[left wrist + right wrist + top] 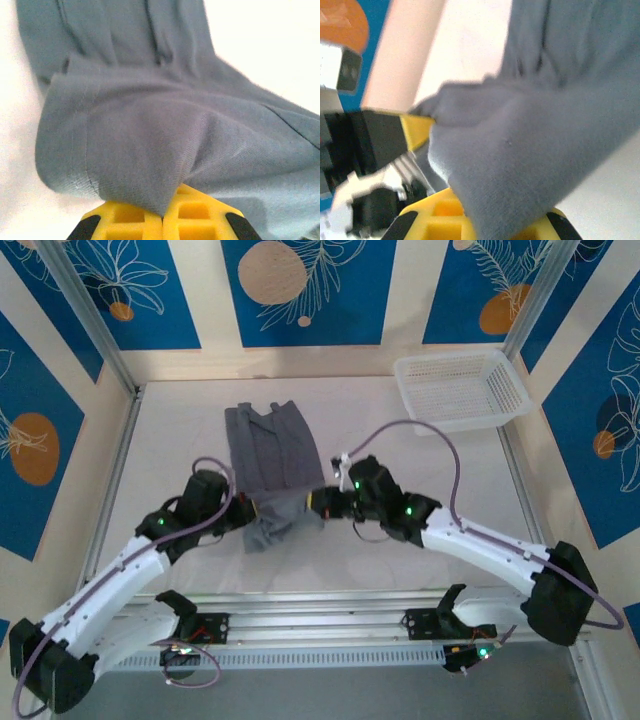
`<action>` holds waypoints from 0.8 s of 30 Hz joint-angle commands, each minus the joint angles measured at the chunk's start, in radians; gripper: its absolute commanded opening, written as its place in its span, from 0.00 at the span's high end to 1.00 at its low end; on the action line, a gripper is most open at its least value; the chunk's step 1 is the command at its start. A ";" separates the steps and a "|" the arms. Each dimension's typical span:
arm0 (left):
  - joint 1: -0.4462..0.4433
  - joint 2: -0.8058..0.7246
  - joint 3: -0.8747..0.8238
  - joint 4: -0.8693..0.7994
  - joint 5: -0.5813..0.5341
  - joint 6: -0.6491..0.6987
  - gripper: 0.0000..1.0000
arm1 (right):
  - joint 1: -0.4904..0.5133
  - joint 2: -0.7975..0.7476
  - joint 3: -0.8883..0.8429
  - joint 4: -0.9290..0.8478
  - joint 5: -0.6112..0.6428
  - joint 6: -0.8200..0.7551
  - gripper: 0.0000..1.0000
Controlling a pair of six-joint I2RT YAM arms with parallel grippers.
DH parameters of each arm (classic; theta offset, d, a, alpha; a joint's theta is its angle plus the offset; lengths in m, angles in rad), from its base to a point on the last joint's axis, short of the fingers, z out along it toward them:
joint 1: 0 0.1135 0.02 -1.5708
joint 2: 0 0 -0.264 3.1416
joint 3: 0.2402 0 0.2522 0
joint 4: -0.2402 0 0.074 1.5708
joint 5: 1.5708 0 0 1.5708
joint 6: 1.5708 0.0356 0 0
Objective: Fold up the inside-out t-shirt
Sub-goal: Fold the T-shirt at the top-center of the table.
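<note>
- Item: a plain dark grey short-sleeved t-shirt [268, 462] of thin soft cloth. We find it on the white padded table [180, 420], about the middle and slightly left, lengthwise from far to near.
- Condition: its far part lies flat in long creases. Its near edge is gathered and lifted into a bunch between the two arms.
- Left gripper [250, 512]: clenched. In the left wrist view its yellow pads [131, 216] meet, with a peak of the t-shirt [150, 150] pinched in the seam between them.
- Right gripper [318, 502]: closed. In the right wrist view the cloth [530, 150] drapes over its yellow fingers [437, 215] and hides the tips, so we judge that it clamps the t-shirt, though the contact itself is covered.
- Relation: the two grippers face each other across the bunched near edge, close together. A yellow finger [417, 127] of the left gripper shows at the left in the right wrist view.
- Other stock: a white plastic mesh basket [470, 424], rectangular, at the far right corner of the table, well apart from the t-shirt.
</note>
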 commanded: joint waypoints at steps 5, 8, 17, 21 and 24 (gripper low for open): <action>0.200 0.324 0.273 0.145 -0.074 0.090 1.00 | -0.206 0.341 0.373 0.000 -0.122 -0.157 1.00; 0.270 0.474 0.336 0.219 -0.059 0.071 1.00 | -0.241 0.496 0.536 -0.016 -0.165 -0.181 1.00; 0.382 0.896 0.659 0.277 0.015 0.124 0.46 | -0.312 0.912 1.002 -0.164 -0.220 -0.265 0.53; 0.420 0.939 0.691 0.293 0.113 0.134 0.17 | -0.358 0.926 1.106 -0.302 -0.217 -0.316 0.29; 0.422 0.840 0.598 0.314 0.129 0.171 0.15 | -0.398 0.831 0.998 -0.327 -0.265 -0.376 0.27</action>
